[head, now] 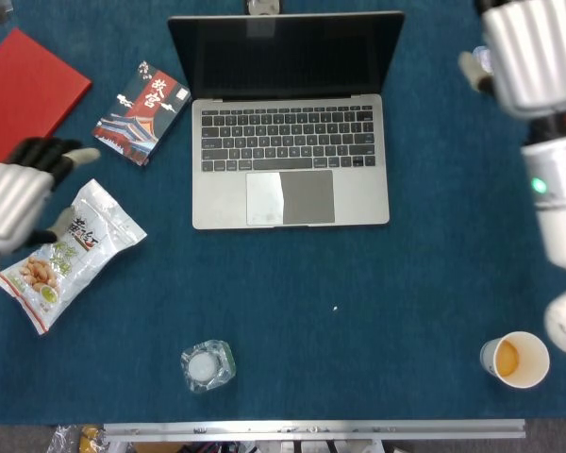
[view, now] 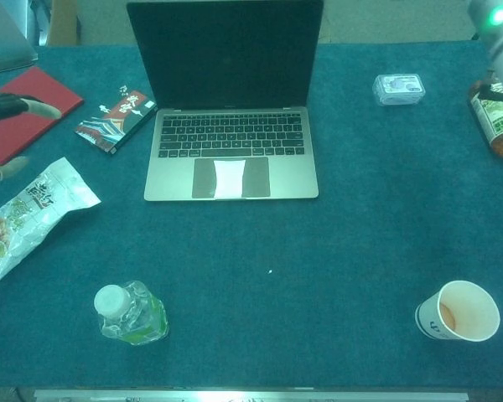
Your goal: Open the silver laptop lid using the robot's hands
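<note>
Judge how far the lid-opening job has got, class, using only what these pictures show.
Done: the laptop stands open, screen upright, keyboard showing. In hand: nothing; the left hand and right hand are off to the sides, holding nothing. Left: apparently nothing.

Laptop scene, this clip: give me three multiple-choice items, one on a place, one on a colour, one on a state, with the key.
1. Where is the paper cup?
A. On the keyboard
B. Near the table's front right corner
C. Beside the red book
2. What colour is the book at far left?
A. Red
B. Yellow
C. White
3. How is the laptop lid?
A. Flat shut
B. Raised, dark screen showing
C. Detached

Key: 1 B, the cup stands alone at the front right. 2 A, its cover is plainly red. 3 B, the screen stands up behind the keyboard, and neither the left hand nor the right hand touches it.
</note>
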Available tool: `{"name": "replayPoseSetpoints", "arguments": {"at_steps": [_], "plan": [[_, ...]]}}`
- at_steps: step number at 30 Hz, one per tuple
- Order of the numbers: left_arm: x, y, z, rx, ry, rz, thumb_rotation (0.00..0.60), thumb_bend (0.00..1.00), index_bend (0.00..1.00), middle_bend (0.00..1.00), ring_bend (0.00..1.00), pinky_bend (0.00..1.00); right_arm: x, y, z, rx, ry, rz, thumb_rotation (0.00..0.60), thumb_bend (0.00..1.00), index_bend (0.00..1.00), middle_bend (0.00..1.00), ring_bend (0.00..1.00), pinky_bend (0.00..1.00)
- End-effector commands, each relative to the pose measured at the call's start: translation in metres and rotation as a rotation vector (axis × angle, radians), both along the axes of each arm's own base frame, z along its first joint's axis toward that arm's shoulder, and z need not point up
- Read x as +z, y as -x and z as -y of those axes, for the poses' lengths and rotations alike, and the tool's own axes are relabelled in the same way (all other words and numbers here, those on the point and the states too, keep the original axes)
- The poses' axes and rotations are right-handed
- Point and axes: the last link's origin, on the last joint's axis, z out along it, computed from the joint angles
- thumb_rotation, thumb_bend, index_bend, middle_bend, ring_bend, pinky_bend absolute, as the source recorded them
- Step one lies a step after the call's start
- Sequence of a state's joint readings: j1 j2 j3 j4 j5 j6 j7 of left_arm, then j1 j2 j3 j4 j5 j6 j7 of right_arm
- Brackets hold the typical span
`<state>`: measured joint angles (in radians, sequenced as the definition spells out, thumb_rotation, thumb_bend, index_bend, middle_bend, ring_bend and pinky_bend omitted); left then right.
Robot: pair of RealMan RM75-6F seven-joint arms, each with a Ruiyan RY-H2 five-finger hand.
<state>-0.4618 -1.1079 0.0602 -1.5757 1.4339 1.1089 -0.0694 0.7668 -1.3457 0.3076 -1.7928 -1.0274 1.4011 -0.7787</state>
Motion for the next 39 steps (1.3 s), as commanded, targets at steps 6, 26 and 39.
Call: {"name": "replayPoseSetpoints", "arguments": {"at_steps": [6,26,39], "plan": [[0.04,0.023,0.02,0.076,-0.164,0.006,0.6,0.42,0.17,0.13,0.09,0.07,0.02,0.053,-0.041,-0.077,-0.001,0.016,0.6,0.14,0.12,0.26,0.12,0.16],[0.091,0.059,0.08,0.194,-0.39,0.018,0.6,0.42,0.17,0.13,0.09,0.07,0.032,0.142,-0.115,-0.239,0.05,0.113,0.6,0.14,0.12,0.26,0.12,0.16],[0.09,0.065,0.109,0.237,-0.42,0.022,0.6,0.42,0.17,0.13,0.09,0.07,0.031,0.17,-0.142,-0.32,0.068,0.154,0.6,0.14,0.12,0.26,0.12,0.16]]}}
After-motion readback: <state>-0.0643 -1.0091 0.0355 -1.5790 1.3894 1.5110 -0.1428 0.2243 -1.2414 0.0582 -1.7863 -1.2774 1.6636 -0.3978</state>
